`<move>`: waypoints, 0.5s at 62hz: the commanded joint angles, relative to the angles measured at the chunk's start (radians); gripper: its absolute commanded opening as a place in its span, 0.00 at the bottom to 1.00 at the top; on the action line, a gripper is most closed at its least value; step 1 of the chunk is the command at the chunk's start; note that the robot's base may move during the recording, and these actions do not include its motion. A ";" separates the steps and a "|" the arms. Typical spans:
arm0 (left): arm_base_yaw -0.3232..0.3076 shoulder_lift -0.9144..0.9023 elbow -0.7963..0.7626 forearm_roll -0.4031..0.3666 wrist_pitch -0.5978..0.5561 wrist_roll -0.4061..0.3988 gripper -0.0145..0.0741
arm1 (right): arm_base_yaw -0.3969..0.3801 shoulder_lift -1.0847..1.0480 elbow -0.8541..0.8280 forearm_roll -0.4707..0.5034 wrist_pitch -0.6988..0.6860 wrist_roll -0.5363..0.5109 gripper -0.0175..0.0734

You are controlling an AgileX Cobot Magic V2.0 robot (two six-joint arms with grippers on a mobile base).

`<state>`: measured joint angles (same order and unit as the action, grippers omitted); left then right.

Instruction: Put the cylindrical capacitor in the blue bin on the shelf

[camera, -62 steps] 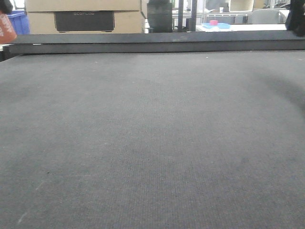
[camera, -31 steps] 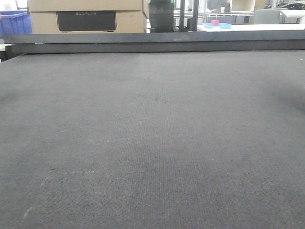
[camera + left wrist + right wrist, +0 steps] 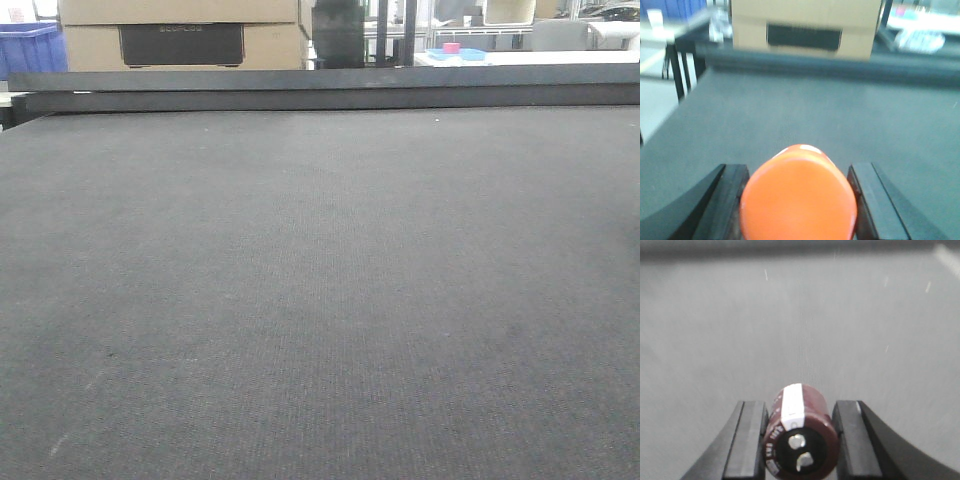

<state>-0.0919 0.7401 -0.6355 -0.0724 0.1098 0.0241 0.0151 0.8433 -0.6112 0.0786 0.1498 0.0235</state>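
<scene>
The cylindrical capacitor [image 3: 800,435], a stubby dark brown cylinder with a pale stripe and two silvery terminals on its end, lies between the black fingers of my right gripper [image 3: 800,402], which is shut on it above the grey mat. My left gripper [image 3: 797,167] is shut on a larger orange cylinder [image 3: 797,200] that fills the gap between its pads. A blue bin [image 3: 30,45] stands beyond the table's far left corner; I cannot tell whether it is the task's bin. The shelf is out of view. Neither gripper shows in the front view.
A dark mat-covered table [image 3: 320,300] fills the front view, with a raised black rail [image 3: 320,88] along its far edge. Cardboard boxes [image 3: 180,35] stand behind it. A white table with a small red and blue item [image 3: 452,50] sits further back.
The orange shape at the top left and the dark shape at the top right of the front view have gone out of frame. The blue bin is now uncovered.
</scene>
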 commanded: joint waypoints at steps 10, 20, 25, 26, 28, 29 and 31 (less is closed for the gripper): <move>-0.007 -0.231 0.010 0.003 0.040 0.000 0.04 | -0.003 -0.221 0.005 -0.002 0.085 -0.007 0.01; -0.007 -0.333 0.010 0.003 0.037 0.000 0.04 | -0.003 -0.320 0.005 -0.002 0.082 -0.007 0.01; -0.007 -0.374 0.010 0.003 0.037 0.000 0.04 | -0.003 -0.356 0.005 -0.002 0.079 -0.007 0.01; -0.007 -0.380 0.010 0.003 0.037 0.000 0.04 | -0.003 -0.361 0.005 -0.002 0.079 -0.007 0.01; -0.007 -0.391 0.010 0.003 0.037 0.000 0.04 | -0.003 -0.370 0.005 -0.002 0.079 -0.007 0.01; -0.007 -0.398 0.010 0.003 0.037 0.000 0.04 | -0.003 -0.376 0.005 -0.002 0.079 -0.007 0.01; -0.007 -0.408 0.010 0.003 0.037 0.000 0.04 | -0.003 -0.381 0.005 -0.002 0.079 -0.007 0.01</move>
<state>-0.0919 0.3582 -0.6240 -0.0709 0.1583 0.0241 0.0151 0.4837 -0.6073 0.0786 0.2482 0.0235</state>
